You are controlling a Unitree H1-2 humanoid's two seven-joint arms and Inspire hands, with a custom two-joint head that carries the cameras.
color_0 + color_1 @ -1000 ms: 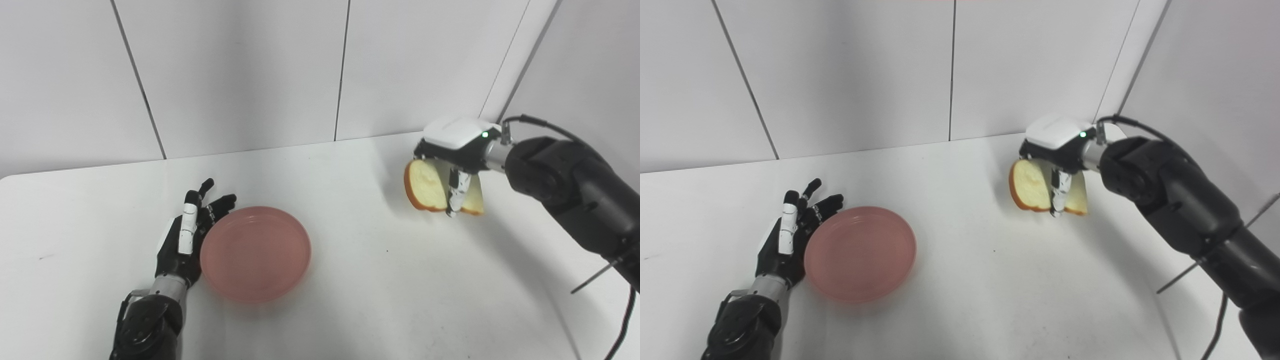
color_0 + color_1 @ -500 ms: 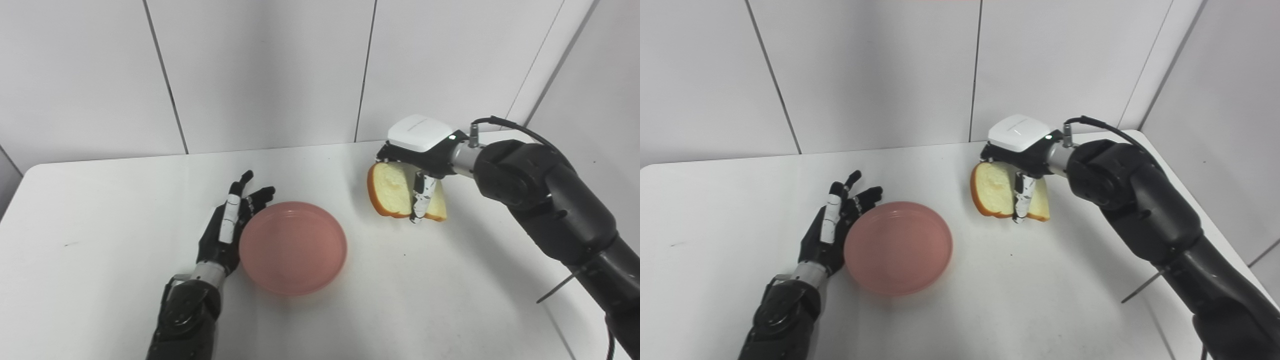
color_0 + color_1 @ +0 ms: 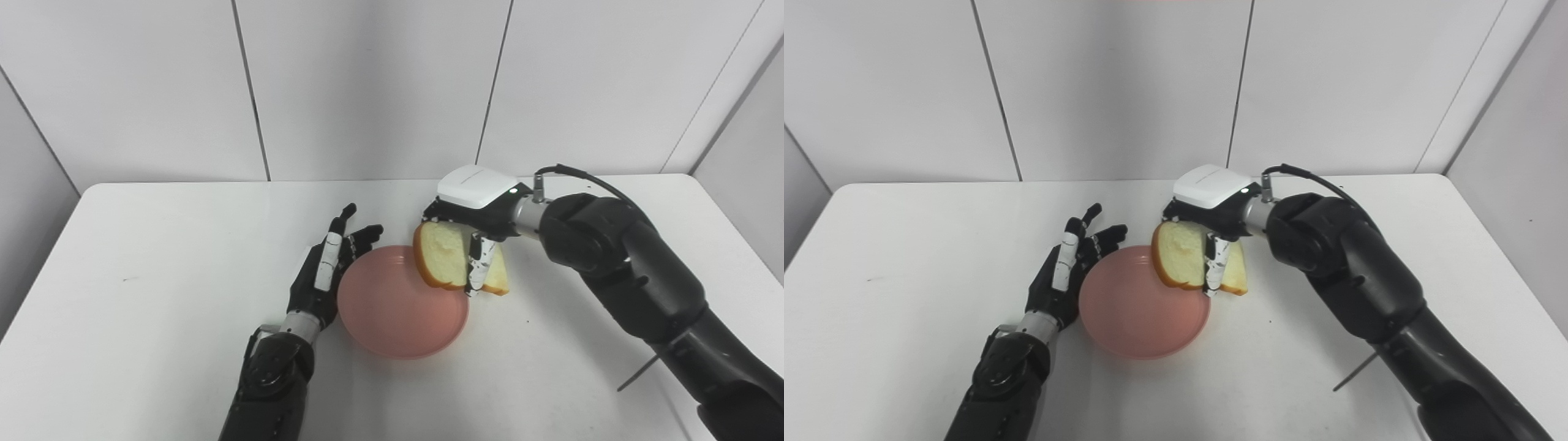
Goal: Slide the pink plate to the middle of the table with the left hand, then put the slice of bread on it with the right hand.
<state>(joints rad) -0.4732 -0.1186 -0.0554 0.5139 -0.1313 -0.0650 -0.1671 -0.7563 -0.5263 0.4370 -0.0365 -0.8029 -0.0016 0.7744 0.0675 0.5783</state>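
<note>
White worktop [image 3: 153,257]: the plate [image 3: 398,309] sits mid-worktop, left robot hand [image 3: 327,269] spread against its left rim. Right robot hand [image 3: 474,214] pinches the bread [image 3: 444,260] above the plate's right rim. Next, I judge: centre, lower, release.

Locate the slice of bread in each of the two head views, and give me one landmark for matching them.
Left eye view: the slice of bread sits right of centre, held tilted in the right hand, overlapping the pink plate's upper right rim.
Right eye view: the slice of bread sits at about centre, over the same rim.
Shared landmark: the left hand, open at the plate's left edge.
</note>
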